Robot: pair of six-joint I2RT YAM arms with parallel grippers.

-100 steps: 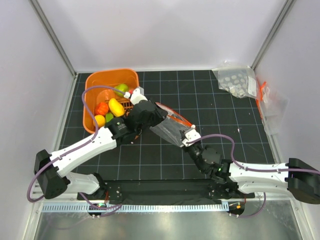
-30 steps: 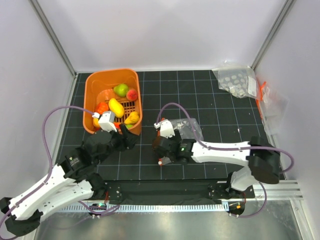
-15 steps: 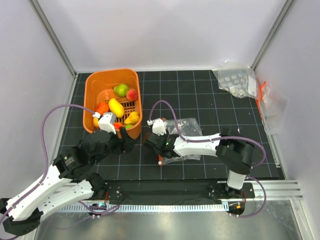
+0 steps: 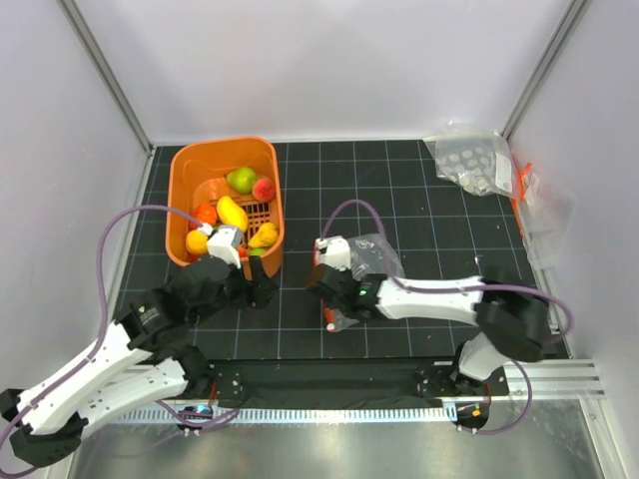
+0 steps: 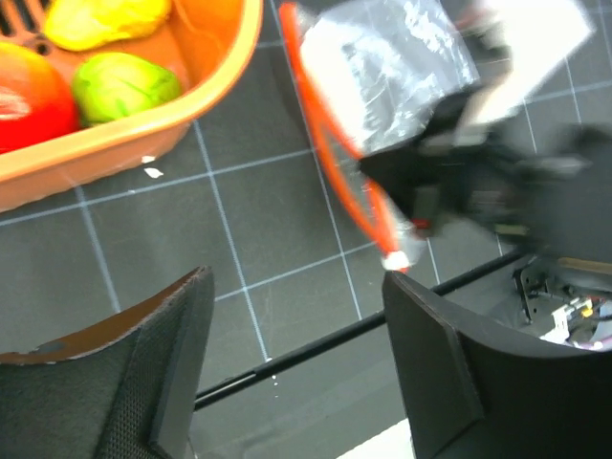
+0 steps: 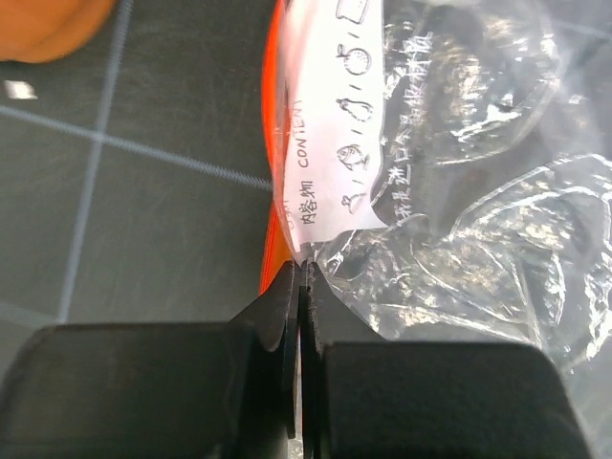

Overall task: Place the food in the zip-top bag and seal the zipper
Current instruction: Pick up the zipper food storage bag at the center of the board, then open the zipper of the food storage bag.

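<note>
The food, several toy fruits and vegetables, lies in an orange basket at the back left; a green piece and a yellow piece show in the left wrist view. The clear zip-top bag lies on the mat right of the basket. Its orange-red zipper runs along the mouth on the side toward the basket. My right gripper is shut on the bag's edge just under the white label, beside the zipper. My left gripper stands open over the mat between basket and bag, holding nothing.
Two other clear bags lie at the back right corner, one against the right wall. White walls close in the black grid mat on three sides. A black rail runs along the near edge.
My right gripper has closed its jaws onto the bag's edge. My left gripper has opened wider and moved well left and toward the near edge.
</note>
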